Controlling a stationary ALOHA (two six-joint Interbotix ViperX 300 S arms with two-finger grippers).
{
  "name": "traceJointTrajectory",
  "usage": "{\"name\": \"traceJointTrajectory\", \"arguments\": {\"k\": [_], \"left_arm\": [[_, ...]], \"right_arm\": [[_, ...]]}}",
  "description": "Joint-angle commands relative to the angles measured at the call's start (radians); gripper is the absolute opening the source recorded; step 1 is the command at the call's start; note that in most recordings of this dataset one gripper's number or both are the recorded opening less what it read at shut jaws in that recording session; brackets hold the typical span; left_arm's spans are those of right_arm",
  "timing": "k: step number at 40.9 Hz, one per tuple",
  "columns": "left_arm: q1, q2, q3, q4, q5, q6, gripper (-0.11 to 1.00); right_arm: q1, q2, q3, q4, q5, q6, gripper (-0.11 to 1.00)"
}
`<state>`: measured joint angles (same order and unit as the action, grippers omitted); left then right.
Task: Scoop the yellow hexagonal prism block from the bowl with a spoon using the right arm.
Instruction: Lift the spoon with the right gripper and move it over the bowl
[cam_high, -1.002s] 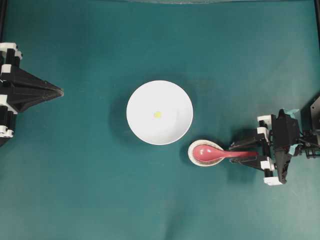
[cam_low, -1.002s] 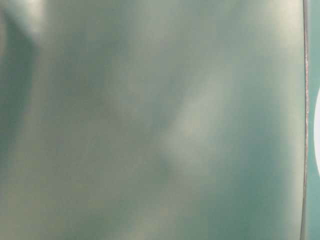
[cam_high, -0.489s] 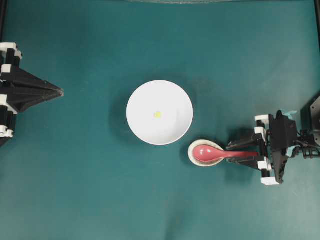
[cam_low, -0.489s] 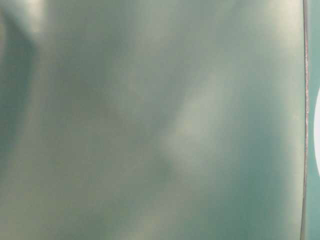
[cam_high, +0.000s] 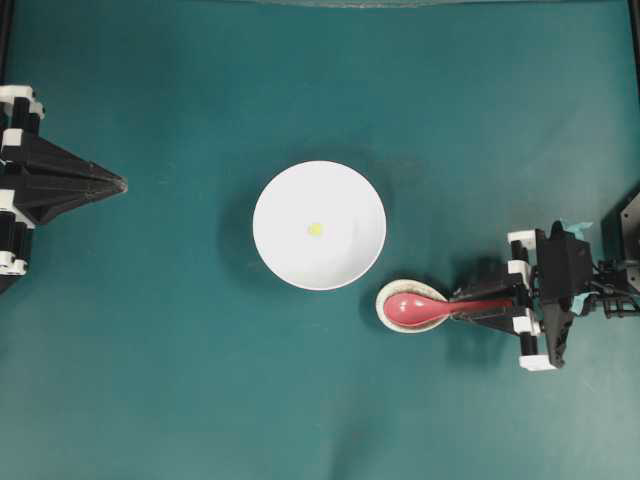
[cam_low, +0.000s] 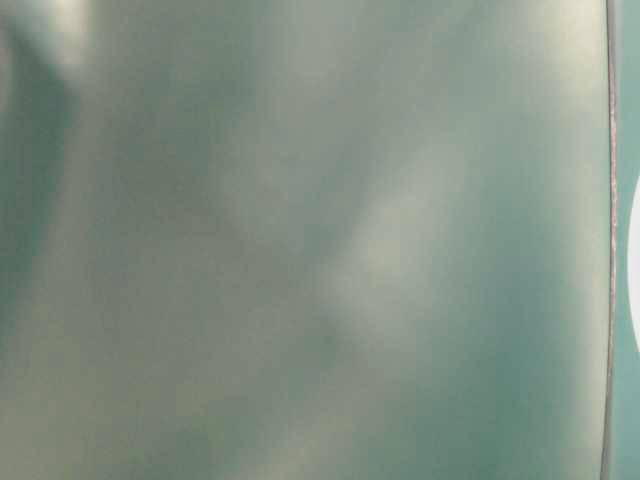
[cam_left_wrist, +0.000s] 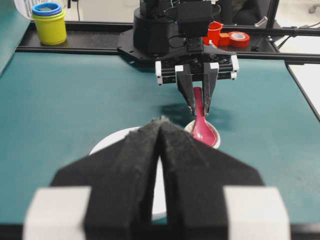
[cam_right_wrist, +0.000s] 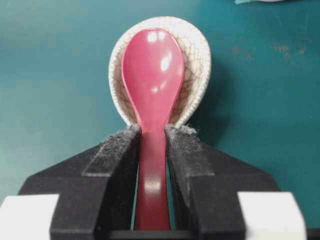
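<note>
The right gripper clamps the pink spoon by its handle, scoop resting in the speckled dish, ready for lifting. The yellow block waits mid-bowl. The left gripper sits pinched shut, idle.

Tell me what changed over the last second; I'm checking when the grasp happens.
The right gripper closed its jaws from wide open onto the spoon handle; the pads now press both sides. The spoon, its speckled rest dish, the bowl, the yellow block and the left gripper stayed put.
</note>
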<state>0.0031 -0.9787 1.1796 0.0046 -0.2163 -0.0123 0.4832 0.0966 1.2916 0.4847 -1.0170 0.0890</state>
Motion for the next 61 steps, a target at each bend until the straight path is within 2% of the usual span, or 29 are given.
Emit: {"name": "traceJointTrajectory", "arguments": {"k": [1,11,17,27,39,51,61], "left_arm": [[0.002,0.008,-0.026,0.002,-0.008,-0.002,-0.01],[0.002,-0.006,-0.028,0.003,-0.008,-0.002,0.00],[0.000,-0.009,-0.029,0.002,-0.008,-0.002,-0.01],[0.002,-0.011,-0.029,0.006,-0.008,0.002,-0.01],[0.000,-0.011,-0.029,0.006,0.012,0.002,-0.01],[0.002,-0.015,-0.031,0.006,0.032,0.017,-0.01],[0.002,-0.023,-0.031,0.006,0.051,0.020,-0.01]], "right_arm": [[0.000,-0.021,-0.014,0.000,-0.005,-0.006,0.23],[-0.012,-0.114,-0.014,0.000,0.012,-0.052,0.23],[-0.052,-0.198,-0.018,0.000,0.077,-0.071,0.23],[-0.156,-0.341,-0.087,0.000,0.341,-0.137,0.23],[-0.305,-0.449,-0.258,-0.002,0.742,-0.250,0.23],[-0.454,-0.460,-0.399,-0.018,1.032,-0.261,0.23],[-0.595,-0.459,-0.465,-0.040,1.206,-0.261,0.23]]}}
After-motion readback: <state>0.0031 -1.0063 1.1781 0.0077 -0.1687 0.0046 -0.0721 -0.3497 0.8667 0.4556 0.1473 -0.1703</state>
